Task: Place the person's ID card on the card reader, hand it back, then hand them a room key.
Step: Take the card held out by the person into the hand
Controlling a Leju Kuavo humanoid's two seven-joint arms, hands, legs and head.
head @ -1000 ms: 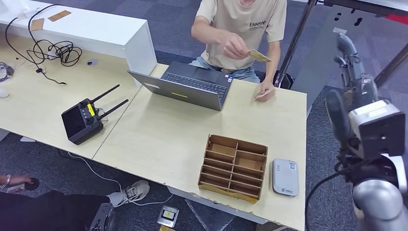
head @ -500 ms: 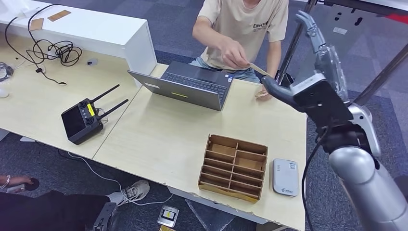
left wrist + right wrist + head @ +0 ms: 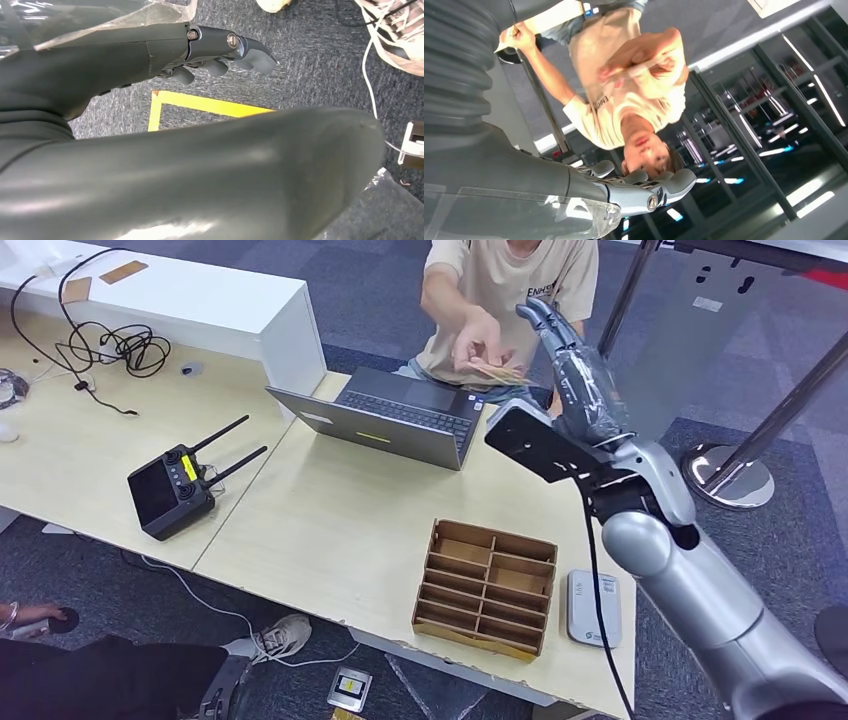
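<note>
Right hand point(image 3: 575, 370) nearer, ID card point(image 3: 497, 370) in plain view

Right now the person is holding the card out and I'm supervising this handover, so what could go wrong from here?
1. The right hand is raised with fingers spread, not yet on the ID card; closing early might catch the person's hand.
2. The card looks thin and edge-on, so a pinch could slip.
3. The open laptop sits just below; a dropped card could land on it.

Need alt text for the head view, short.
The robot's raised right hand, fingers apart, reaches toward a thin tan ID card a seated person holds out over an open grey laptop; a slotted wooden tray sits beside a white card reader.
</note>
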